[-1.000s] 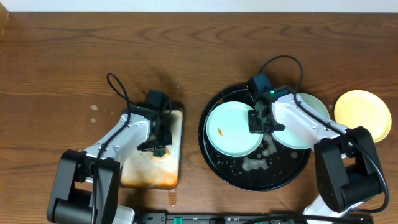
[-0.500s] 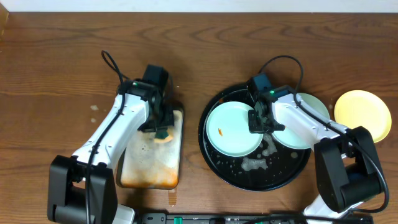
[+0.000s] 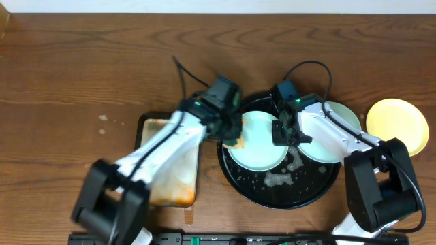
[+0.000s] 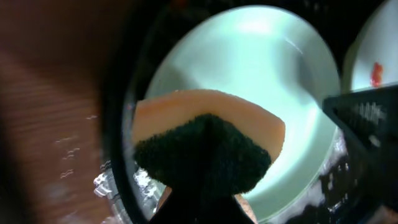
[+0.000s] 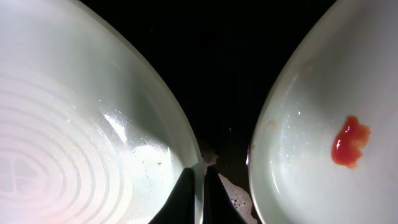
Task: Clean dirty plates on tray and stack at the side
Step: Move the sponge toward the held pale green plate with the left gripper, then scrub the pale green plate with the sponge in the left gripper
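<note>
Left gripper (image 3: 234,138) is clamping a sponge (image 4: 205,134) above the foamy tray (image 3: 317,187) on the wooden table (image 3: 68,68); right gripper (image 3: 285,133) is pinching a mint plate (image 3: 262,150) inside it

Orange sponge (image 4: 205,134) with dark green pad over mint plate (image 4: 249,56), black tray (image 4: 116,93) rim, wood table (image 4: 43,124) left

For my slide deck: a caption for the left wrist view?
A sponge held over a mint plate on the black tray.
</note>
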